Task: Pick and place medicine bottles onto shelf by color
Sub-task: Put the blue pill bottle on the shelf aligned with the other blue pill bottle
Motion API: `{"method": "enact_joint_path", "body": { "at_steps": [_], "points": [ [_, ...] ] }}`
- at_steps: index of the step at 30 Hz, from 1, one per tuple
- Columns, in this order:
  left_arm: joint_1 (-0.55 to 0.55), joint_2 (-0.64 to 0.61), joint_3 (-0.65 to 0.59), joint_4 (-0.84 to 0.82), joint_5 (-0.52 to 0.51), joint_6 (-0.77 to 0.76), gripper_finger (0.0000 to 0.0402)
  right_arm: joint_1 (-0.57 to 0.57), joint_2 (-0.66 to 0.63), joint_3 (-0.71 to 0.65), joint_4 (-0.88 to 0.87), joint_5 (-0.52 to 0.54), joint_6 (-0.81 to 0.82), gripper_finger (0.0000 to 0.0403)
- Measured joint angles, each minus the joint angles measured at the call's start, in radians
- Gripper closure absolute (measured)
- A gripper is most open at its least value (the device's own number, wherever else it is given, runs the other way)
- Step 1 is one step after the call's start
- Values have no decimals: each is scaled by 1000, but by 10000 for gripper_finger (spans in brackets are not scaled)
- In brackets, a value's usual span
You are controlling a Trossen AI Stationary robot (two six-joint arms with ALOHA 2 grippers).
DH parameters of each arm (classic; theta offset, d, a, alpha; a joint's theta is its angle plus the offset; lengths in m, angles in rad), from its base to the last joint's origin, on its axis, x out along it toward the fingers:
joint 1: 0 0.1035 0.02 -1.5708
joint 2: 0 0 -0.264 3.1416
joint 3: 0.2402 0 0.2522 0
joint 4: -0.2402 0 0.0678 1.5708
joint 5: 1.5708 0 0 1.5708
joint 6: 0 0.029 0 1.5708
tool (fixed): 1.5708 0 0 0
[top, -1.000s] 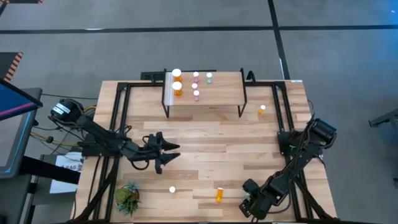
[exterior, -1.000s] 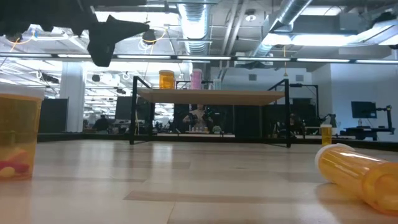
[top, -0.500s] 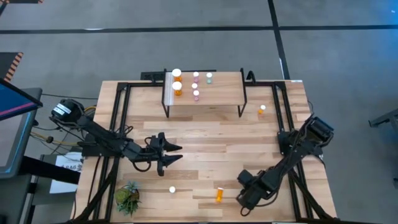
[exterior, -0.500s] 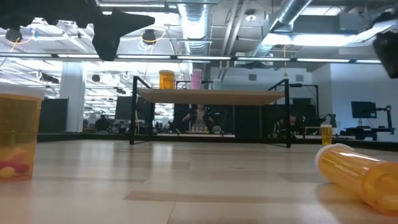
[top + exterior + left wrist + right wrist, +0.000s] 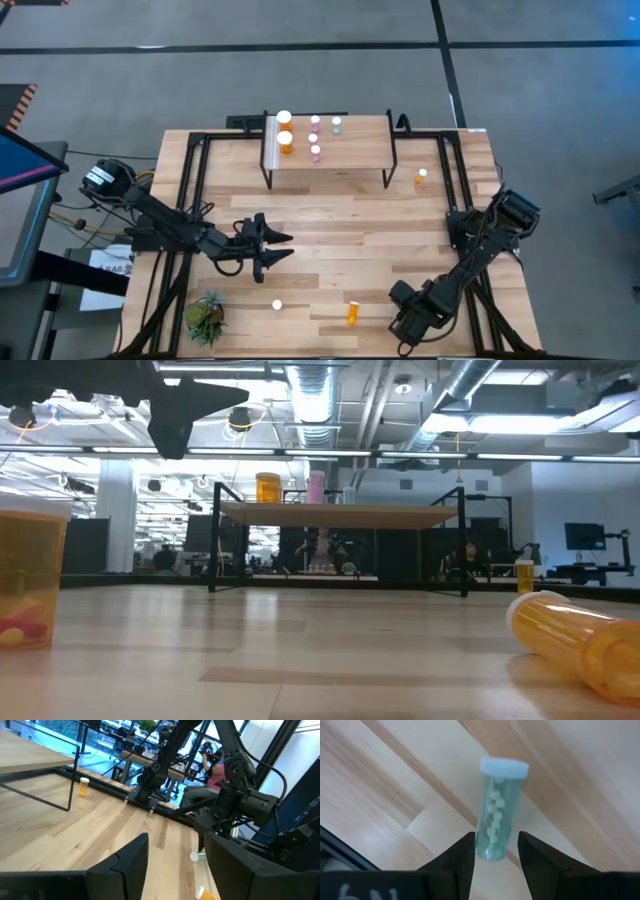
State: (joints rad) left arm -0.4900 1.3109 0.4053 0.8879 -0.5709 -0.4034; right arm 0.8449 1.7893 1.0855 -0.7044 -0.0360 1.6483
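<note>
A pale green medicine bottle with a white cap lies on its side on the table. My right gripper points down over its base end, open, one finger on each side; a gap shows beside one finger. In the high view this gripper hides the bottle. My left gripper hovers open and empty over the middle left of the table. The shelf at the far edge carries orange, pink and green bottles standing upright.
An orange bottle lies on its side just left of my right gripper. A white-capped bottle stands near the front edge, beside a potted plant. Another orange bottle stands at the far right.
My right gripper has swung a little toward the table's far left, then come back over the near right corner, tipping as it went. The bottles on the table and shelf have stayed put.
</note>
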Motion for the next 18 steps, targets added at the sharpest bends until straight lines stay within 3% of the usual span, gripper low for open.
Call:
{"method": "enact_joint_path", "body": {
  "at_steps": [11, 18],
  "points": [
    [0, 0, 0, 0, 0, -1, 221, 40, 0, 0, 2, 116, -15, 234],
    [0, 0, 0, 0, 0, -2, 221, 62, 0, 0, 3, 119, -23, 242]
  ]
}}
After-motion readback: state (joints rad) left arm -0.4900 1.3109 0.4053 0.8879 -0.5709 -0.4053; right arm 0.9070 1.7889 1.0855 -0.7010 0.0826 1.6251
